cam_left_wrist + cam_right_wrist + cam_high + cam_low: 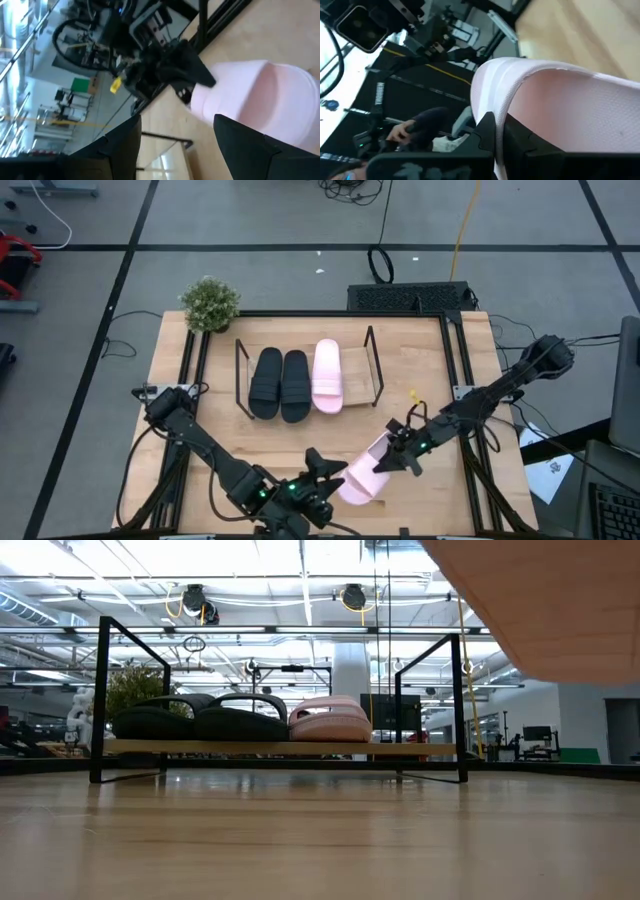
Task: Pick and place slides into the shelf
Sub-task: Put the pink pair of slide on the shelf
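The wire shelf [240, 380] [100, 700] stands at the table's far middle. Two black slides [280, 384] [195, 722] and one pink slide [327, 377] [330, 718] lie side by side on its wooden base. The second pink slide [362, 475] [260, 95] is near the table's near edge, and its pale underside [540, 600] fills the low view's upper right. My right gripper [398, 452] [502, 145] is shut on its far-right end. My left gripper [322, 470] [177, 145] is open, close beside its near-left end. My right gripper pinches the rim [492, 95] at the pink slide's far-right end, one finger on the outer side and one finger [535, 147] on the pink inner side. It comes slanting from the table's right. The slide is lifted clear. My left gripper: whether a finger touches the slide, I cannot tell.
A small potted plant [210, 303] stands at the table's far left corner. Black frame rails [462, 380] run along the table's sides. Inside the shelf, bare wood [358, 377] shows to the right of the pink slide.
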Controlling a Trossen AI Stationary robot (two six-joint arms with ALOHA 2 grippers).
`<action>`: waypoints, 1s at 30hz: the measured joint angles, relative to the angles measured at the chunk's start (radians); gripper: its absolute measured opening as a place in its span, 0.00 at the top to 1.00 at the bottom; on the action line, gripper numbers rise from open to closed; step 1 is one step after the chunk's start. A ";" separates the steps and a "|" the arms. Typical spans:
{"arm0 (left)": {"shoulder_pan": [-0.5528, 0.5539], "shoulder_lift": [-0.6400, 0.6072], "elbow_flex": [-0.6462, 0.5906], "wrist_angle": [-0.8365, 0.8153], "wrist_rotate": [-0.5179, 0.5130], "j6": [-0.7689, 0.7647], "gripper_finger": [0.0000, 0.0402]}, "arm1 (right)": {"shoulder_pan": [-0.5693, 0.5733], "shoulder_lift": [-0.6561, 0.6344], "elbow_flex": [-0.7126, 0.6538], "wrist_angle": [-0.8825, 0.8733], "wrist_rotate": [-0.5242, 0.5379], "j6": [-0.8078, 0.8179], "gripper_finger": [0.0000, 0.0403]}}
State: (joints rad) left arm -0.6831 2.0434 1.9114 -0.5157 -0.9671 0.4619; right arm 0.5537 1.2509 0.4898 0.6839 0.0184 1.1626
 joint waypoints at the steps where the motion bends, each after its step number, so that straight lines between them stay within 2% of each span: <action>1: -0.001 0.000 0.000 0.009 0.014 0.012 0.37 | -0.001 0.016 0.014 0.011 -0.017 -0.005 1.00; 6: -0.002 0.000 0.000 0.008 0.078 -0.003 0.37 | -0.003 0.066 0.069 0.051 -0.049 -0.024 1.00; 22: -0.029 0.000 0.000 -0.001 0.081 -0.003 0.37 | -0.049 0.071 0.089 0.058 -0.039 0.004 1.00; 26: -0.019 0.009 0.002 -0.008 0.130 -0.022 0.37 | -0.064 0.070 0.089 0.107 -0.041 0.004 1.00; 30: -0.011 0.033 0.002 -0.008 0.106 0.012 0.37 | -0.070 0.072 0.089 0.103 -0.039 0.009 1.00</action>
State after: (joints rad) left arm -0.6942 2.0763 1.9133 -0.5241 -0.8610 0.4742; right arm 0.4836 1.3228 0.5785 0.7868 -0.0206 1.1713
